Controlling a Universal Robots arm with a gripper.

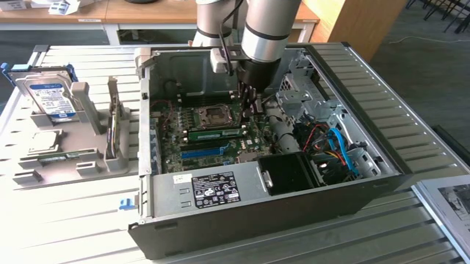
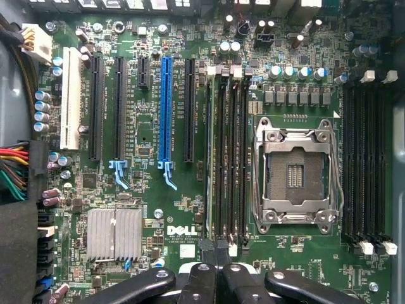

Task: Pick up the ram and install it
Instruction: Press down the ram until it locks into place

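The ram [image 1: 217, 133] is a green stick lying along a memory slot beside the empty processor socket [image 1: 215, 114] inside the open computer case [image 1: 242, 220]. In the wrist view the ram [image 2: 214, 152] appears edge-on in the slot farthest from the socket [image 2: 294, 171]. My gripper [image 1: 252, 109] reaches down into the case at the end of the stick toward the exterior view's right. Its black fingertips [image 2: 204, 246] are pressed together over the end of the slot bank, so my gripper [image 2: 214, 247] is shut with nothing visibly between the fingers.
A grey holder [image 1: 74, 162] at the exterior view's left carries a hard drive [image 1: 52, 100] and a square silver processor chip [image 1: 44, 142]. Inside the case, blue and red cables [image 1: 338, 146], a metal drive cage [image 1: 309, 93] and a black box [image 1: 290, 173] crowd the side at the exterior view's right.
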